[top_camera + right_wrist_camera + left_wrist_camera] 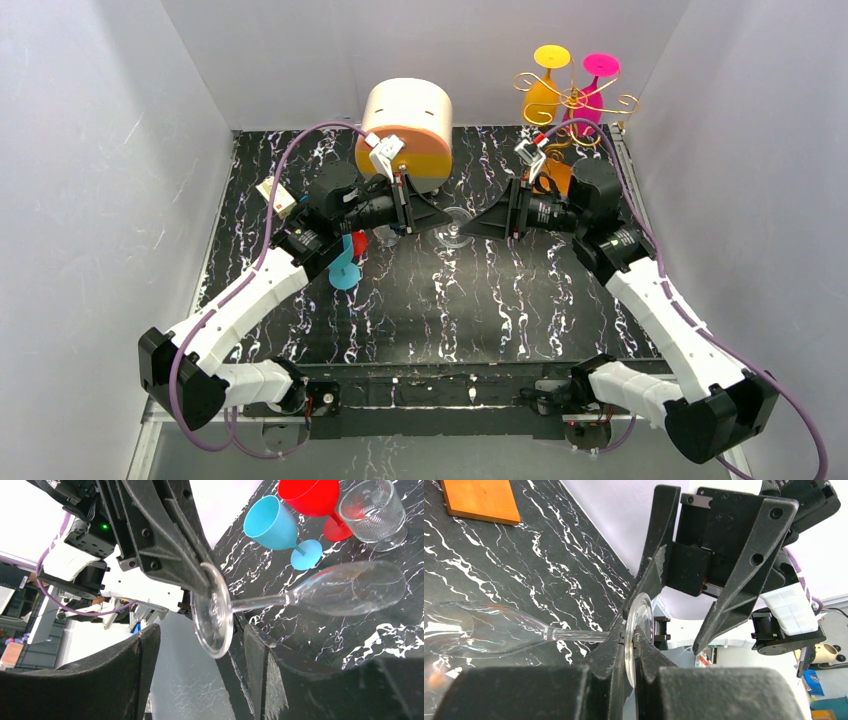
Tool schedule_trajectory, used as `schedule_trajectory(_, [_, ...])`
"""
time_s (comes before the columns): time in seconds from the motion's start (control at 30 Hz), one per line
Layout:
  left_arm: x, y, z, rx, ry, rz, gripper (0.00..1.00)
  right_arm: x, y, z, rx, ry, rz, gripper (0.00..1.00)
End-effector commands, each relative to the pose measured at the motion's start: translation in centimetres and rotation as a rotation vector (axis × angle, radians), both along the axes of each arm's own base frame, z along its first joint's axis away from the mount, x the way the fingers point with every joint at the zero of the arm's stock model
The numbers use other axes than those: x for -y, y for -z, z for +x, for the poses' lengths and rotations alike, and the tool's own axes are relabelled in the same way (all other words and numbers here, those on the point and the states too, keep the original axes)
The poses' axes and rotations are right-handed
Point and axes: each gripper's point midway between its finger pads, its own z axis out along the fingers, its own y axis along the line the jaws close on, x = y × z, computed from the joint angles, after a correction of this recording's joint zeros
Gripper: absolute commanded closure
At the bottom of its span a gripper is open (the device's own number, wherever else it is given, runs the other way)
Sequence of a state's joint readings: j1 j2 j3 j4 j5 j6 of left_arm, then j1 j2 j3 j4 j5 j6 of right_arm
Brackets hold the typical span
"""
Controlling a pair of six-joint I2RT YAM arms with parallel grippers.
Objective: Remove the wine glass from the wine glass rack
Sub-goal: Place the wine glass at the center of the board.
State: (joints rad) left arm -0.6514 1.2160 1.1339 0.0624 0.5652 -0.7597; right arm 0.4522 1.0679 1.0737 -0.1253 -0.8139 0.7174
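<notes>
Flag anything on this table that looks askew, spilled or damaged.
The clear wine glass hangs upside down in the gap where the two arms meet. The left hand pinches its foot by the rim; the right hand stands open around that foot. Nothing looks spilled or broken.

The left arm (240, 300) and right arm (660, 300) reach in from the near corners, wrists turned toward each other at mid-table. The left gripper (442, 215) pinches the foot of a clear wine glass (300, 592). The right gripper (480, 225) faces it tip to tip, jaws spread either side of that foot.
</notes>
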Motion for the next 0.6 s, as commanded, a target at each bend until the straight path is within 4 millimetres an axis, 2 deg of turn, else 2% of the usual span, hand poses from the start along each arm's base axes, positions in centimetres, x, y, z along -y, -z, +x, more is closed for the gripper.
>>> schedule_trajectory(0.0, [-0.3, -1.4, -0.6, 0.071, 0.015, -0.019, 1.0, 0.3, -0.5, -1.2, -0.001, -0.007, 0.037, 0.3])
schedule_trajectory(0.1, [-0.3, -1.9, -0.7, 0.101, 0.022, -0.026, 1.0, 0.2, -0.2, -2.3, -0.046, -0.052, 0.081, 0.37])
schedule_trajectory(0.17, [-0.3, -2.4, -0.9, 0.124, 0.033, -0.034, 1.0, 0.0, -0.4, -2.6, -0.065, -0.071, 0.118, 0.51])
schedule_trajectory(0.2, [-0.3, -2.5, -1.0, 0.133, 0.04, -0.036, 1.0, -0.1, -0.3, -2.6, -0.072, -0.078, 0.136, 0.53])
schedule_trajectory(0.3, [-0.3, -2.8, -1.2, 0.153, 0.047, -0.041, 1.0, -0.4, -0.3, -2.0, -0.096, -0.07, 0.167, 0.52])
schedule_trajectory(0.57, [-0.4, -3.0, -1.1, 0.159, 0.032, -0.054, 1.0, -0.8, -1.0, -1.1, -0.082, -0.051, 0.216, 0.64])
